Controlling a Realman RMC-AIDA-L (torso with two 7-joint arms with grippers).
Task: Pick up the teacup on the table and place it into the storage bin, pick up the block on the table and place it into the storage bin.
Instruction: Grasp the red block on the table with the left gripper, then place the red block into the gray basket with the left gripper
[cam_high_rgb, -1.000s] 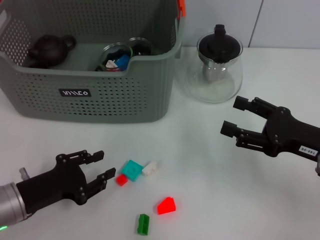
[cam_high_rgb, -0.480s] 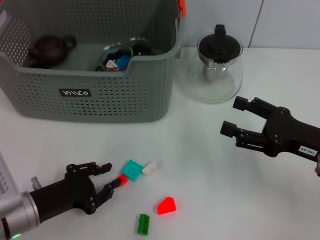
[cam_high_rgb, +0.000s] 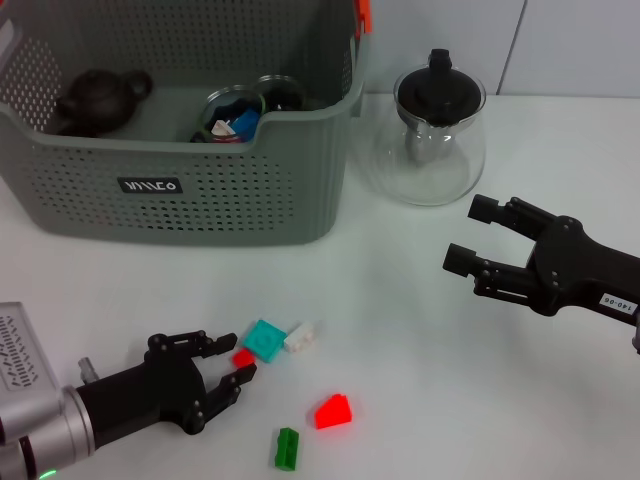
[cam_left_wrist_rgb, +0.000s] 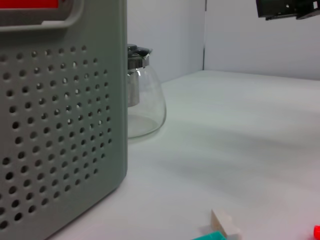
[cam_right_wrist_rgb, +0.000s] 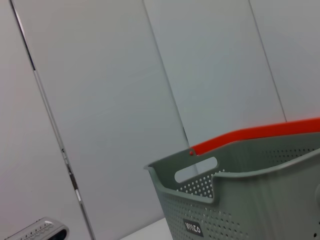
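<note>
Bare white tabletop (cam_high_rgb: 400, 300) lies open between the grey-green perforated storage bin (cam_high_rgb: 200, 190) and the loose blocks near the front edge. The clear glass teapot with a black lid (cam_high_rgb: 431, 125) stands just beside the bin's right wall, leaving only a narrow gap. A small red block (cam_high_rgb: 243, 358), teal block (cam_high_rgb: 265, 340) and white block (cam_high_rgb: 300, 336) crowd together, touching.

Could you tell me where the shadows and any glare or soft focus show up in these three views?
Head view: even light, faint shadows under the left gripper and right gripper; small highlights on the glass teapot. Left wrist view: the storage bin wall looms large and close; the white block at the frame edge looks soft. Right wrist view: flat light, no glare.
</note>
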